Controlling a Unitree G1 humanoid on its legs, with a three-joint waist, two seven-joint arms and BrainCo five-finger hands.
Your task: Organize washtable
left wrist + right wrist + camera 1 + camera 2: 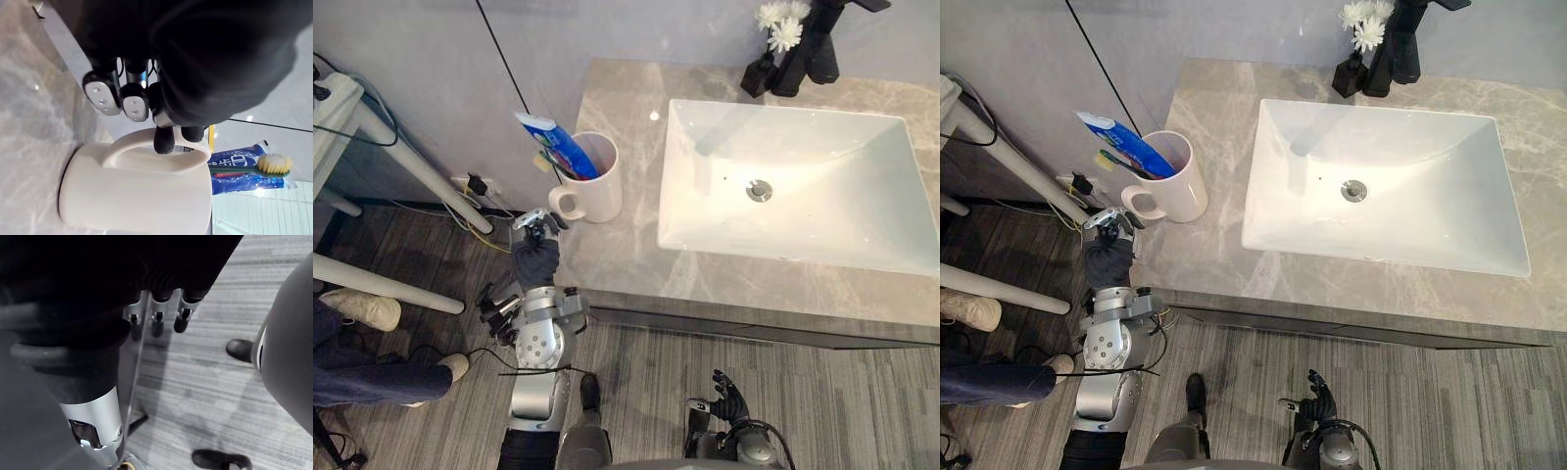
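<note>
A white mug [597, 188] stands at the left end of the grey marble washtable [617, 259]. A blue toothpaste tube [558, 143] and a green toothbrush [244, 168] lean out of it. My left hand [536, 257] hovers at the table's left edge, just in front of the mug's handle [146, 147]. Its fingers are loosely bent and hold nothing; one dark fingertip [164, 141] rests close against the handle. My right hand [729, 399] hangs low over the floor in front of the table, fingers spread, empty.
A white rectangular sink [705, 240] takes up the table's middle and right. A black faucet [818, 49] and a black vase of white flowers [781, 34] stand behind it. White frame legs [411, 162] and a person's legs and shoes [362, 308] are at the left.
</note>
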